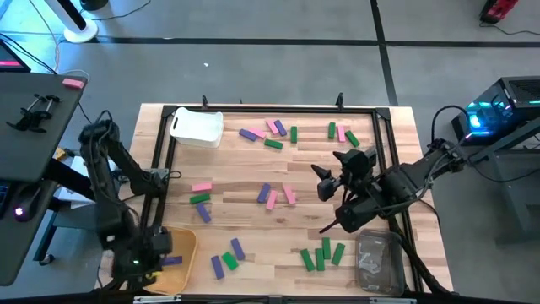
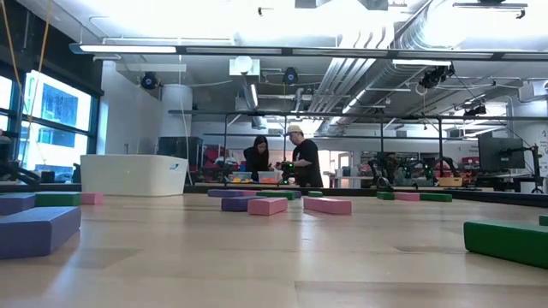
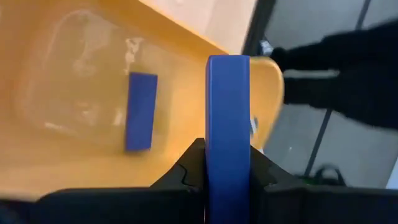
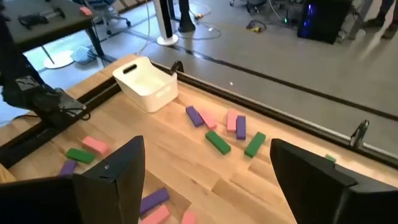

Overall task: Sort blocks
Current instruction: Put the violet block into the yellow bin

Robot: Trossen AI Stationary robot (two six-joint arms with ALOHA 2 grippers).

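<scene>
Over the yellow bin (image 1: 181,253) at the table's near left corner, the left gripper (image 3: 227,177) pinches a purple block (image 3: 228,124) upright above another, apparently purple, lying inside (image 3: 141,111), while the right gripper (image 4: 205,171) hangs wide apart and empty above mid-table, blocks scattered around.

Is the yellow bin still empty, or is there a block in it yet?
Not empty. One purple block lies flat on the floor of the yellow bin, and the left gripper holds a second purple block above it.
</scene>
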